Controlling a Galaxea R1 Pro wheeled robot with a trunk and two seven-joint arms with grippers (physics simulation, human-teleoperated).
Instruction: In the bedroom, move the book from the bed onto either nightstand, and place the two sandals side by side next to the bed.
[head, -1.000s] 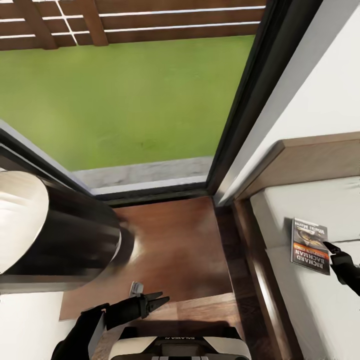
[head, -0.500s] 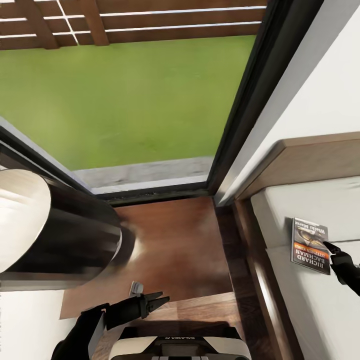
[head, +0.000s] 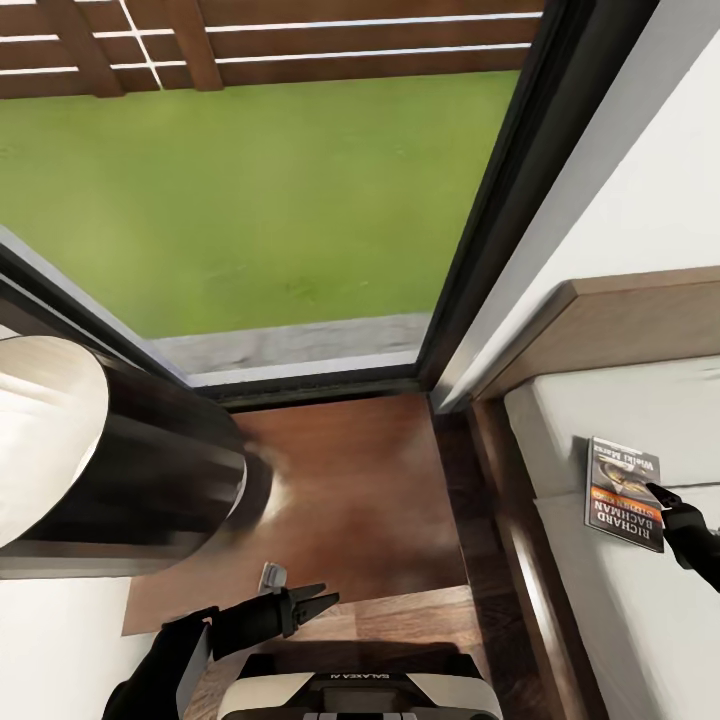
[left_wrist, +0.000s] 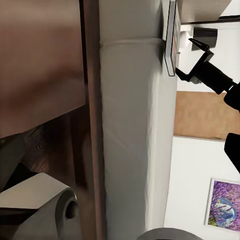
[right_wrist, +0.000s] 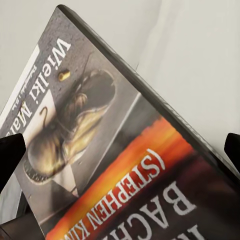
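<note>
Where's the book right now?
In the head view the book lies at the right, on the bed's mattress near its edge, below the headboard, with the right pincer at its cover.

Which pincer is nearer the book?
Right. The right pincer is at the book on the bed; the left pincer hangs over the floor, well apart.

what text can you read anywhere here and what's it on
"RICHARD BACHMAN" on the book cover, white letters.
"(STEPHEN K..." on the book's orange band, cut off by the picture's edge.
"Wielki Ma..." beside the cover's white strip, cut off.
Small mirrored lettering on the robot's base: too small to read surely.
</note>
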